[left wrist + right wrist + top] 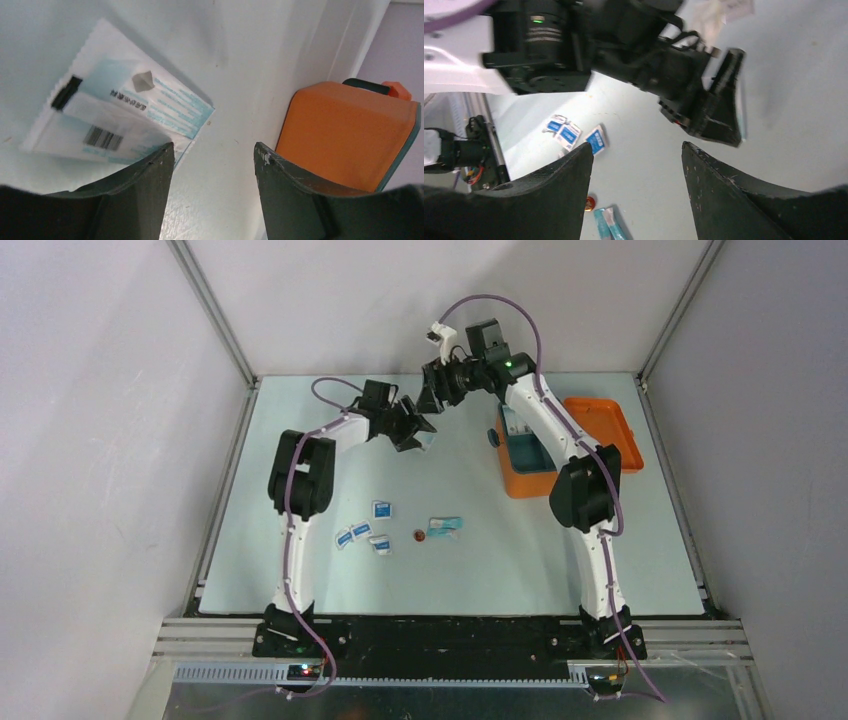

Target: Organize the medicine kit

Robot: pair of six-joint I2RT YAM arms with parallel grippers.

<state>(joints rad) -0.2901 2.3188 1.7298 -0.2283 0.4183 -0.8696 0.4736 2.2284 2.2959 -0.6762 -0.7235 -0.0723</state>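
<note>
— Left claw: jaws apart, nothing between them, low over the pale worktop near the middle of its far edge. A flat white-and-teal paper sachet with a barcode lies just beside one finger.
— And the right claw?
— Released too and empty, hanging close by and facing the left one.
— Where's the kit?
— The orange rectangular plastic medicine kit sits toward the worktop's right edge, lid open, teal divided tray inside.
— Which step, then?
— Picking up that sachet, I'd say; nothing is gripped yet. The next move calls for getting the sachet's edge between the fingers, then closing. Thin paper lying flat may slip.
— Anything unclear?
— The finger hides the sachet's near corner, so I can't tell if they touch. The right arm covers part of the tray. Small blue-and-white sachets lie mid-worktop, print unreadable.
</note>
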